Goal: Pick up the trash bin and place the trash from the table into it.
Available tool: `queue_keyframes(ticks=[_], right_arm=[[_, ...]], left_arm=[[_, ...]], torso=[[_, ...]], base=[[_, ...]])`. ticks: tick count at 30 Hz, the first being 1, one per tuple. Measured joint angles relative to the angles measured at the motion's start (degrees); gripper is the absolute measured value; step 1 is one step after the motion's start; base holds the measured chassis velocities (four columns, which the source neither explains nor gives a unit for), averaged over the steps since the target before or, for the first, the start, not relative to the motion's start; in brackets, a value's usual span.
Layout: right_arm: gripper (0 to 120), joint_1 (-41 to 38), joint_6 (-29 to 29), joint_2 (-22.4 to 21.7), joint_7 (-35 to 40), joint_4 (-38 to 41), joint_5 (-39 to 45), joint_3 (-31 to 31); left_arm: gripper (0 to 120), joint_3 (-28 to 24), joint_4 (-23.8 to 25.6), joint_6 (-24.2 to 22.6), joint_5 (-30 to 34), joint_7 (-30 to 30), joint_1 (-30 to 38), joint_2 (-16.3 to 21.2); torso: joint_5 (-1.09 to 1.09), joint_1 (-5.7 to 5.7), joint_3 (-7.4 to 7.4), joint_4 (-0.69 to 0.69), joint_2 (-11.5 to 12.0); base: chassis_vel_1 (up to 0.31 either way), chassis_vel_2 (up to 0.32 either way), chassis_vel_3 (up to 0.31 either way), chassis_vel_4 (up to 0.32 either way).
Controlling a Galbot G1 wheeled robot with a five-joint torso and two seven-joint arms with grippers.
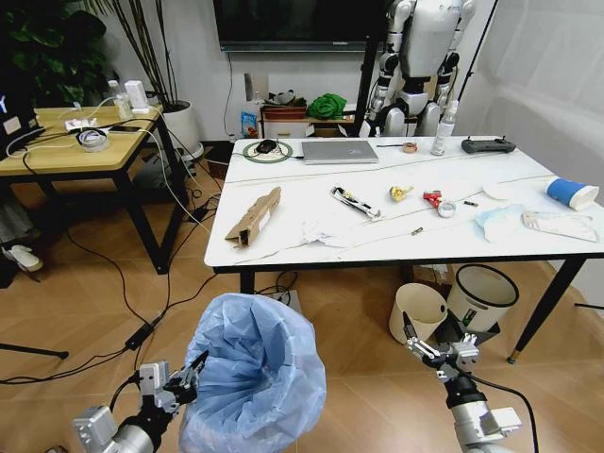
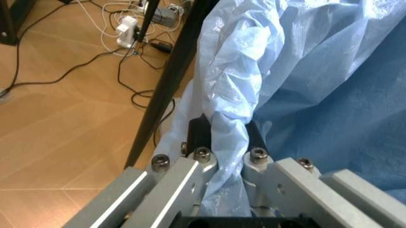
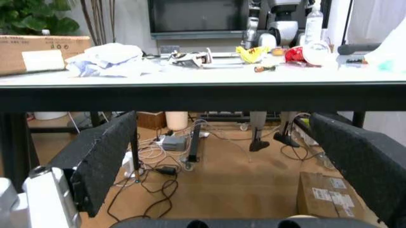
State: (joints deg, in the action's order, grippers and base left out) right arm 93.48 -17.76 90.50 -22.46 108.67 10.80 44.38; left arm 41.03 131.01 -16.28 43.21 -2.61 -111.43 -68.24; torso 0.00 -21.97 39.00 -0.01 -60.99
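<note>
The left gripper (image 1: 192, 370) is pinched on the crinkled blue bag at the rim of the trash bin (image 1: 253, 377), holding it low in front of the table (image 1: 283, 203), while the right gripper (image 1: 427, 349) hangs spread wide and empty near the table's front edge. On the marble top lie, from big to small, a torn cardboard box (image 1: 253, 216), crumpled white paper (image 1: 326, 232), a light-blue mask (image 1: 498, 222), a blue paper cup (image 1: 572, 193) and small wrappers (image 1: 355, 201).
</note>
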Motion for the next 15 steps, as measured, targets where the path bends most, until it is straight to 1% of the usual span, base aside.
queue_keyframes(ticks=[3, 4, 10, 12, 15], right_arm=[[100, -0.06, 0.03, -0.05, -0.02, 0.0, 0.01, -0.02], [100, -0.13, 0.06, -0.12, -0.02, -0.05, 0.03, -0.02], [100, -0.15, 0.36, -0.59, 0.63, -0.31, 1.51, -0.73], [100, 0.21, 0.8, -1.44, 1.53, 0.3, 3.33, -1.75], [100, 0.33, 0.94, -4.95, 3.93, 2.24, 7.07, -5.22]], left_arm=[[0, -0.12, -0.18, 0.35, -0.46, 0.11, 0.12, -0.13], [0, -0.31, -0.41, 1.1, -1.0, 0.63, 0.12, -0.26], [0, -0.52, -0.85, 3.49, -1.79, 1.51, -0.13, -0.5], [0, -0.11, -1.12, 4.4, -2.18, 1.53, -0.3, -0.63], [0, 1.74, -1.29, 4.9, -2.38, 1.77, -0.9, -0.75]], torso=[[0.0, -0.3, 0.38, 0.0, -0.68], [0.0, -0.55, 0.69, 0.0, -1.24], [0.0, -1.26, 1.64, 0.0, -2.88], [0.0, -1.44, 1.91, 0.0, -3.31], [0.0, -1.53, 2.07, -0.01, -3.55]], base=[[0.0, 0.0, 0.0, 0.0], [0.0, 0.0, 0.0, 0.0], [0.0, 0.0, 0.0, 0.0], [0.0, 0.0, 0.0, 0.0], [0.0, 0.0, 0.0, 0.0]])
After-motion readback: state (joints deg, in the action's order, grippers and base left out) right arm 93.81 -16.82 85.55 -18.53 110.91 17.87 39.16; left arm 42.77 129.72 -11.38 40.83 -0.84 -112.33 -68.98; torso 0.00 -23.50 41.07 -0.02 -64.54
